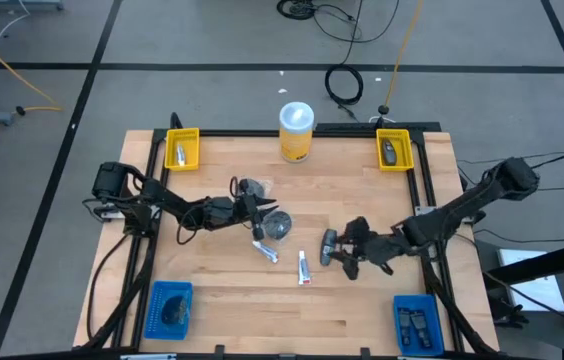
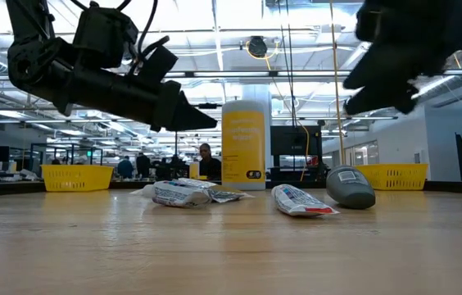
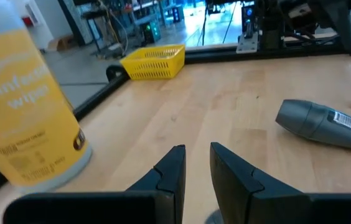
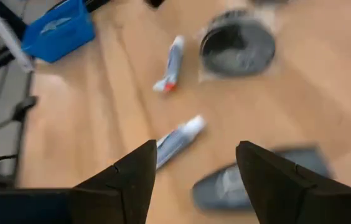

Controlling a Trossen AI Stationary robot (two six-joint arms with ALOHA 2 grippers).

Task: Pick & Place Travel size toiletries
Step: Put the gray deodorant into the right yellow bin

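Observation:
The travel size toiletries lie at the table's middle. They are two white tubes (image 1: 265, 250) (image 1: 303, 268), a dark grey oblong piece (image 1: 329, 241), a dark disc in clear wrap (image 1: 278, 224) and another wrapped one (image 1: 252, 187). My left gripper (image 1: 265, 207) hovers above the discs, pointing toward the table's right; its fingers (image 3: 174, 163) stand a narrow gap apart with nothing between. My right gripper (image 1: 346, 252) hangs above the grey piece (image 4: 250, 177), half open and empty, with a tube (image 4: 178, 140) below.
A big yellow canister with a white lid (image 1: 296, 130) stands at the far middle. Yellow bins (image 1: 182, 148) (image 1: 394, 150) sit at the far corners and blue bins (image 1: 170, 305) (image 1: 415, 320) at the near corners. Bare wood lies along the near edge.

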